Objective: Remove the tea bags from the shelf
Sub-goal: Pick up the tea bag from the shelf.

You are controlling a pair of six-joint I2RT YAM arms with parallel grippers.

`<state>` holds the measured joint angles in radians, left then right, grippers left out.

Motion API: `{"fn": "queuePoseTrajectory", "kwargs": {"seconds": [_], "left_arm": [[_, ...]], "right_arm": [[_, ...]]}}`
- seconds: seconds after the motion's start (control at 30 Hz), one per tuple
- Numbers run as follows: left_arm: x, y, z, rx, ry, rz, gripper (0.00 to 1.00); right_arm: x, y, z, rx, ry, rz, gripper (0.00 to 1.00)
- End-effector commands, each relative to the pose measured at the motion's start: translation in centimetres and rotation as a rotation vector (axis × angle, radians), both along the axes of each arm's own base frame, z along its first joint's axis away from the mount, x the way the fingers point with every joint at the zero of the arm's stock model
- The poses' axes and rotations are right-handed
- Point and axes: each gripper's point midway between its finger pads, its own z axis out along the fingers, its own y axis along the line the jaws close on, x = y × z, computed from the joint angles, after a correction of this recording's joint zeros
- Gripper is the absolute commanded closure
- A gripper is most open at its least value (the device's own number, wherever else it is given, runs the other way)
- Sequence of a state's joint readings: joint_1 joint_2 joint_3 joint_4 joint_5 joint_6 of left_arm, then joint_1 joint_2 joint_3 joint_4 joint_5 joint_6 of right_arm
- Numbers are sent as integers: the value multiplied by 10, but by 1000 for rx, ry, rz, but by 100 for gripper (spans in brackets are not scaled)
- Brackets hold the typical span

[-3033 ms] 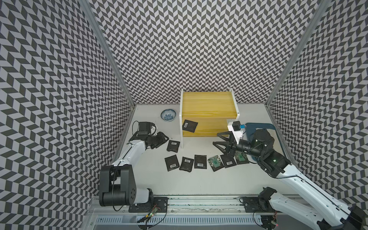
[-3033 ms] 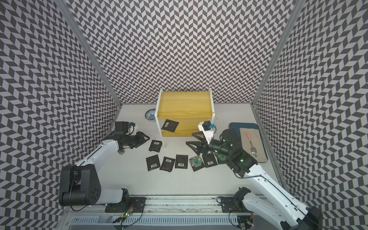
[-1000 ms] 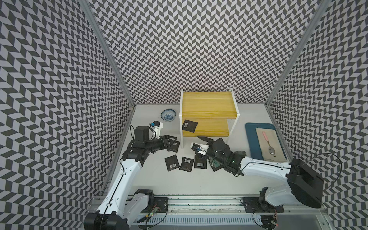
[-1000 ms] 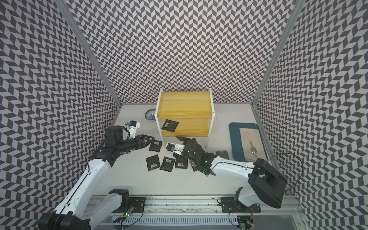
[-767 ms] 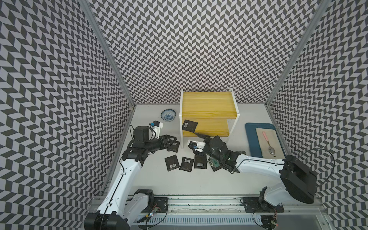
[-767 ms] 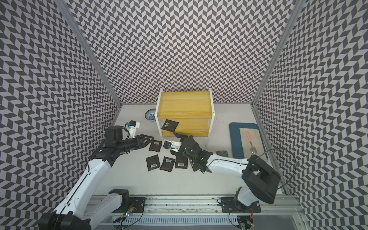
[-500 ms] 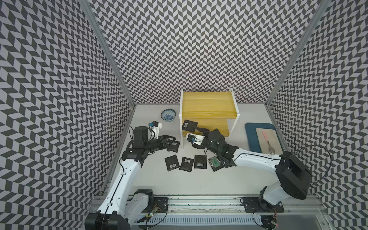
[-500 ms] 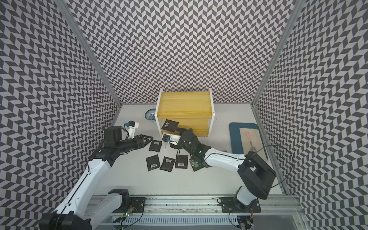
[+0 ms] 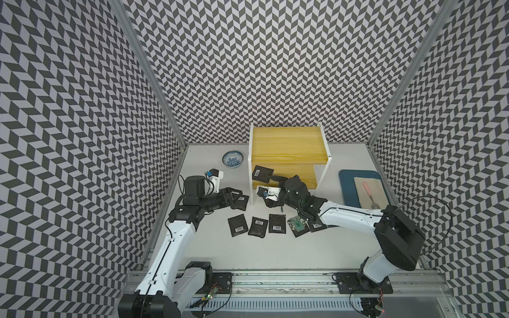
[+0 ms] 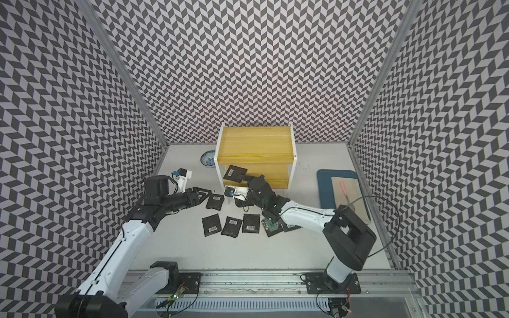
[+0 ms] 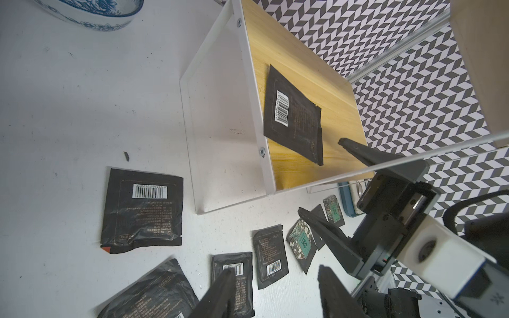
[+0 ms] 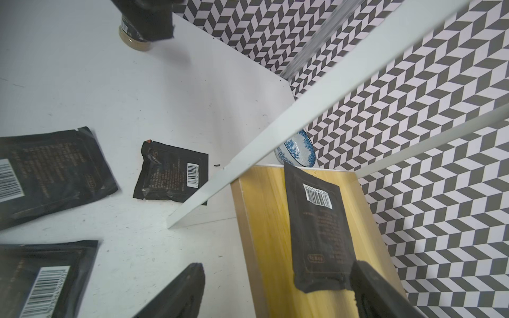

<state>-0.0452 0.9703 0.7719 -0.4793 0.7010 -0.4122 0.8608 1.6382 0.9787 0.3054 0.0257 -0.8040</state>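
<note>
My right arm (image 9: 347, 217) lies low, stretched across to the front of the shelf (image 9: 286, 146). The right gripper (image 11: 321, 176) has its fingers (image 12: 369, 286) spread wide, one over the lower board and one off its front edge. My left arm (image 9: 176, 239) reaches forward with the elbow bent. The left gripper (image 9: 235, 196) hangs just left of the shelf's near leg, fingers parted, nothing between them.
</note>
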Motion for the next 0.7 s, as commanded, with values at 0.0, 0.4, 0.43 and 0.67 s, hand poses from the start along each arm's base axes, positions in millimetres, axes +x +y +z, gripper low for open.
{"fn": "queuePoseTrajectory", "kwargs": {"seconds": [0.0,0.4,0.43,0.67], "left_arm": [[1,1,2,1,-28,-7,49],[0,3,1,1,-27,-1,49],[0,3,1,2,-27,2,49],[0,4,0,2,-25,5,50]], "right_arm": [[5,7,7,16,-15,9,13],[16,10,-1,-8,-4,4,21],[17,11,-2,-13,-1,3,22],[20,10,-9,-11,18,-4,27]]}}
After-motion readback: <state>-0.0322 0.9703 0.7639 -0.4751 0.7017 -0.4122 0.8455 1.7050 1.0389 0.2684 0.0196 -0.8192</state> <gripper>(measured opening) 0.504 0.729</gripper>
